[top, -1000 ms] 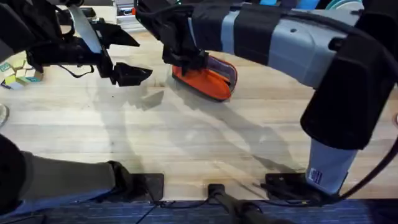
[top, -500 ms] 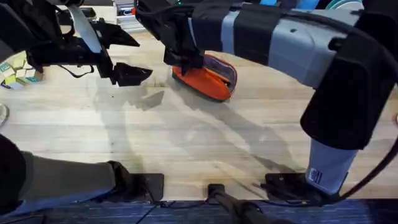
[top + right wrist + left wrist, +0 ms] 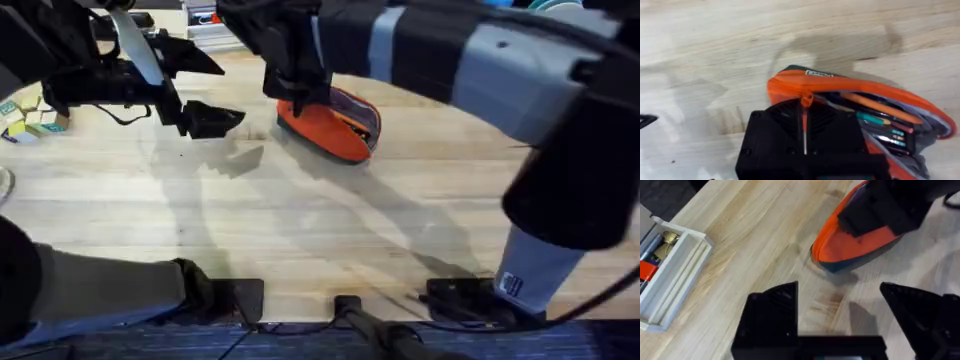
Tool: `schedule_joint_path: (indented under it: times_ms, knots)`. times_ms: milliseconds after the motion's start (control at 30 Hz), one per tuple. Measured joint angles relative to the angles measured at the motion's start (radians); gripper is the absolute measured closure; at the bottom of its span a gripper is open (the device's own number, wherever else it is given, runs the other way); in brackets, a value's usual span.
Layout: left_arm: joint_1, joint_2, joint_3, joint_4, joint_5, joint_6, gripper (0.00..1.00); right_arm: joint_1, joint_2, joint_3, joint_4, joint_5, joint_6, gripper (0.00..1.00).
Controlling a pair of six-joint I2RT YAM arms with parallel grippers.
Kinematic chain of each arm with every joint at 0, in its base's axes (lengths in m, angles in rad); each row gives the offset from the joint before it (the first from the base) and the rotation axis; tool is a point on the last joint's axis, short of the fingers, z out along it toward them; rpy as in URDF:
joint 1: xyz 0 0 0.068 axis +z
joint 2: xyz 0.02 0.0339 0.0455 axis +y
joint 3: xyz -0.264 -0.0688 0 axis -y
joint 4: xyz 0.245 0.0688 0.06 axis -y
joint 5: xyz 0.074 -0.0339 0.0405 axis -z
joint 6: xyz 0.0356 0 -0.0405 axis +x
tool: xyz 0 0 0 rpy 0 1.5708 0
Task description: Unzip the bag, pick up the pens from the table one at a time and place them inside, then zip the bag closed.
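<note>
The orange bag [image 3: 335,128] lies on the table [image 3: 300,225] at the back middle, its zipper partly open. In the right wrist view several pens [image 3: 875,114] lie inside the bag [image 3: 790,82], one orange and one teal. My right gripper [image 3: 300,92] reaches across to the bag's left end and is shut [image 3: 804,107] on the orange zipper pull [image 3: 805,98]. My left gripper [image 3: 228,92] hovers open to the left of the bag, holding nothing. In the left wrist view its fingers [image 3: 772,315] stand wide apart in front of the bag [image 3: 840,250].
A grey tray [image 3: 677,262] holding small items sits beside the left gripper. Coloured blocks [image 3: 25,118] lie at the far left edge. Boxes and clutter [image 3: 200,18] line the back. The front half of the table is bare wood.
The right arm's upper links have shifted slightly, while its gripper stays at the bag's left end. The left arm has not moved.
</note>
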Motion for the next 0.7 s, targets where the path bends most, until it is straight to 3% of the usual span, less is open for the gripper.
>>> schedule_joint_path:
  times_ms: [500,700]
  knots:
    - [-0.004,0.000,0.000,0.051,-0.001,0.000,0.008,-0.003,-0.061,0.000,-0.011,-0.035,-0.044,0.968]
    - [-0.047,0.003,0.000,0.113,-0.001,0.000,0.008,-0.003,-0.062,0.000,-0.023,-0.044,-0.049,0.968]
